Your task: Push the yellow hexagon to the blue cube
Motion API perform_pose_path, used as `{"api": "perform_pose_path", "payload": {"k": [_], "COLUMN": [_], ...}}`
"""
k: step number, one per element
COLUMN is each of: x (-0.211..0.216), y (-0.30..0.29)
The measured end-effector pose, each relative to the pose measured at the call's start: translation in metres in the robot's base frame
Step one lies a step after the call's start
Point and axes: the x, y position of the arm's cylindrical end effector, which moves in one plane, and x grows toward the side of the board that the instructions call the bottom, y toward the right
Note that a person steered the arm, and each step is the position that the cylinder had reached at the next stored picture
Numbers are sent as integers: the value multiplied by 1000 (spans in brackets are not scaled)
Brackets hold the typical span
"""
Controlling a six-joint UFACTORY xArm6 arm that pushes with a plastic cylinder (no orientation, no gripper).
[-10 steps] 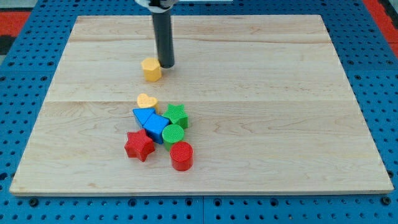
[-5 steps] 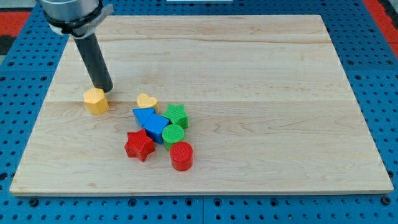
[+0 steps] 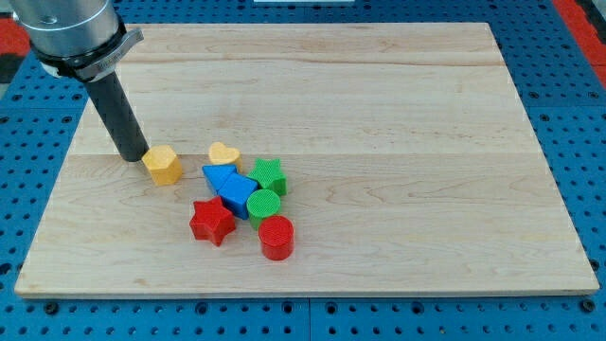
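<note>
The yellow hexagon point(image 3: 163, 164) lies on the wooden board at the view's left of centre. My tip point(image 3: 132, 156) stands right at its left side, touching or nearly so. The blue cube point(image 3: 222, 176) sits to the hexagon's right, a short gap away, packed against a blue triangle point(image 3: 238, 196). The dark rod runs up and to the left from the tip.
Around the blue cube sit a yellow heart point(image 3: 223, 153) just above it, a green star point(image 3: 269, 176), a green cylinder point(image 3: 263, 205), a red star point(image 3: 211, 221) and a red cylinder point(image 3: 276, 237). The board point(image 3: 398, 142) rests on a blue pegboard.
The yellow hexagon went from the upper middle down-left, then a little right toward the blue cube. My tip moved from its upper right to its left side.
</note>
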Motion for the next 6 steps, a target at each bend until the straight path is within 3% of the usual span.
{"api": "perform_pose_path", "payload": {"k": [5,6], "x": [57,57], "y": [64,44]}}
